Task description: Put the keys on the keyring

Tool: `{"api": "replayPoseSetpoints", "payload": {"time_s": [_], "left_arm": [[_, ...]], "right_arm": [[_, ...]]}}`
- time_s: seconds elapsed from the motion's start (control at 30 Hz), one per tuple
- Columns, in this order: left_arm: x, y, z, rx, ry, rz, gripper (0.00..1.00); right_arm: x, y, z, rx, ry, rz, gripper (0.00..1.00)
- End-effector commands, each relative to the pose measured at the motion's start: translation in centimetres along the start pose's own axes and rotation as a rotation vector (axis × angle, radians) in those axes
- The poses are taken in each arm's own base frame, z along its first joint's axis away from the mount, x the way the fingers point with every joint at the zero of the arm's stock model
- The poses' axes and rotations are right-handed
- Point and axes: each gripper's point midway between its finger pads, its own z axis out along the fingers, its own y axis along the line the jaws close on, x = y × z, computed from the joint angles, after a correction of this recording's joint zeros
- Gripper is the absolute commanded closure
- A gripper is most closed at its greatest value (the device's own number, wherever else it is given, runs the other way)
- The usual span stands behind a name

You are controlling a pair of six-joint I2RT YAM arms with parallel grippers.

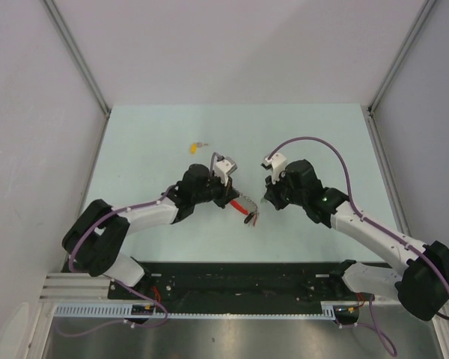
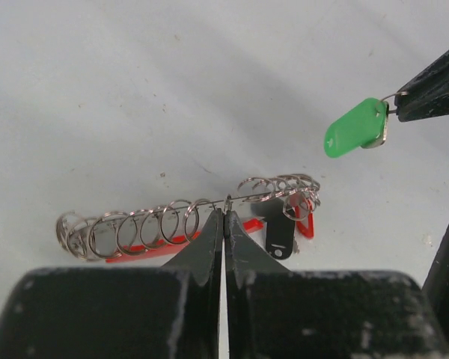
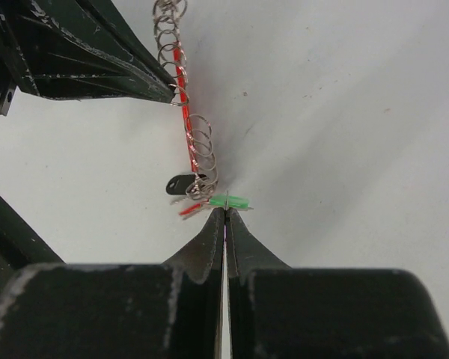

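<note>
Yellow key [image 1: 194, 145]: loose on the table [image 1: 322, 149], well beyond and left of the keyring [image 2: 187, 223], nearer the left arm. Left gripper [image 2: 224, 218]: jaws pinched tight on the keyring's wire near mid-length. The keyring's long axis runs across the left wrist view. Green key [image 2: 353, 129]: just off the keyring's tag end, to its right, clamped in the closed right gripper [image 3: 224, 213]. Judgement: the green key must travel left onto that end. No legible writing or brands.
</note>
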Motion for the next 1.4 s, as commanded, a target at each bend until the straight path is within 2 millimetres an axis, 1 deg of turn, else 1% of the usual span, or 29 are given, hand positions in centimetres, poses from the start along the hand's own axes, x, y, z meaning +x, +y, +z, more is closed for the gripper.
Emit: {"api": "replayPoseSetpoints", "payload": {"time_s": [0.0, 0.03, 0.07, 0.13, 0.2, 0.27, 0.3, 0.37, 0.4, 0.47, 0.57, 0.63, 0.67, 0.7, 0.77, 0.8, 0.83, 0.87, 0.9, 0.93, 0.97, 1.0, 1.07, 1.1, 1.13, 1.17, 1.23, 1.33, 1.37], "left_arm": [[2.9, 0.6, -1.1, -0.087, 0.049, -0.084, 0.96], [4.0, 0.5, -1.6, -0.096, 0.082, -0.1, 0.93], [4.0, 0.4, -2.1, -0.107, 0.08, -0.113, 0.9], [5.6, 0.4, -3.0, -0.126, 0.13, -0.128, 0.82], [5.4, 0.5, -3.7, -0.152, 0.129, -0.129, 0.72], [6.0, 0.4, -4.4, -0.166, 0.151, -0.15, 0.68], [5.5, 0.3, -4.8, -0.173, 0.135, -0.152, 0.6], [5.7, 0.2, -5.3, -0.184, 0.129, -0.18, 0.5], [5.0, 0.2, -5.7, -0.191, 0.103, -0.188, 0.43], [5.1, 0.4, -6.3, -0.227, 0.105, -0.227, 0.36], [4.3, 1.0, -7.3, -0.286, 0.086, -0.252, 0.21], [3.8, 1.5, -8.0, -0.321, 0.074, -0.271, 0.17], [3.0, 1.7, -8.2, -0.328, 0.062, -0.275, 0.14], [3.0, 2.4, -8.7, -0.354, 0.07, -0.294, 0.13], [1.6, 2.7, -9.3, -0.357, 0.044, -0.313, 0.1], [1.2, 3.4, -9.8, -0.374, 0.031, -0.325, 0.1], [1.1, 3.6, -10.3, -0.376, 0.033, -0.327, 0.09], [-0.1, 3.7, -10.9, -0.378, 0.0, -0.319, 0.06], [-0.5, 4.1, -11.4, -0.391, -0.015, -0.321, 0.03], [-0.5, 4.2, -12.0, -0.401, -0.009, -0.314, 0.01], [-1.5, 4.3, -12.6, -0.406, -0.037, -0.302, 0.0], [-1.7, 4.5, -13.1, -0.419, -0.045, -0.296, 0.0], [-1.7, 4.8, -13.9, -0.447, -0.039, -0.278, 0.0], [-1.9, 4.8, -14.2, -0.453, -0.05, -0.272, 0.0], [-1.8, 4.9, -14.3, -0.461, -0.051, -0.272, 0.0], [-1.2, 5.1, -14.3, -0.473, -0.05, -0.278, 0.0], [-0.7, 5.0, -14.1, -0.469, -0.055, -0.308, 0.0], [0.1, 4.8, -13.2, -0.44, -0.063, -0.346, 0.0], [0.8, 4.8, -13.0, -0.437, -0.056, -0.353, 0.0]], "right_arm": [[-1.0, -0.3, 0.2, 0.016, -0.041, 0.007, 1.0], [-0.9, -0.4, 0.4, 0.016, -0.037, 0.009, 1.0], [-0.7, -0.4, 0.4, 0.018, -0.032, 0.011, 1.0], [-0.7, -0.5, 0.6, 0.022, -0.031, 0.014, 1.0], [-0.6, -0.5, 0.7, 0.024, -0.028, 0.022, 1.0], [-0.3, -0.8, 0.9, 0.034, -0.018, 0.031, 1.0], [-0.2, -0.9, 0.9, 0.04, -0.014, 0.034, 1.0], [0.3, -1.4, 1.1, 0.053, 0.004, 0.066, 1.0], [0.5, -1.5, 1.2, 0.055, 0.009, 0.081, 1.0], [1.1, -2.3, 1.3, 0.074, 0.032, 0.114, 1.0], [2.2, -3.3, 1.7, 0.1, 0.071, 0.175, 1.0], [3.0, -3.8, 1.8, 0.112, 0.102, 0.215, 1.0], [3.4, -4.0, 1.9, 0.117, 0.114, 0.231, 1.0], [4.0, -4.7, 2.1, 0.131, 0.136, 0.252, 1.0], [4.5, -5.1, 2.4, 0.143, 0.154, 0.28, 1.0], [5.1, -5.4, 2.8, 0.148, 0.172, 0.289, 1.0], [5.4, -5.8, 2.9, 0.163, 0.182, 0.306, 1.0], [5.7, -6.1, 3.1, 0.172, 0.19, 0.311, 1.0], [5.9, -6.3, 3.4, 0.177, 0.195, 0.319, 1.0], [6.6, -6.8, 3.8, 0.191, 0.219, 0.33, 1.0], [6.9, -7.0, 4.0, 0.199, 0.228, 0.334, 1.0], [7.0, -7.3, 4.3, 0.21, 0.235, 0.336, 1.0], [8.2, -7.7, 5.1, 0.233, 0.277, 0.338, 1.0], [7.9, -8.1, 5.4, 0.244, 0.269, 0.337, 1.0], [8.4, -8.3, 5.8, 0.252, 0.286, 0.338, 1.0], [8.2, -8.5, 6.2, 0.257, 0.278, 0.34, 1.0], [8.0, -8.9, 6.7, 0.264, 0.276, 0.341, 1.0], [8.0, -9.4, 7.7, 0.272, 0.277, 0.344, 0.94], [8.2, -9.6, 8.0, 0.274, 0.284, 0.345, 0.92]]}}
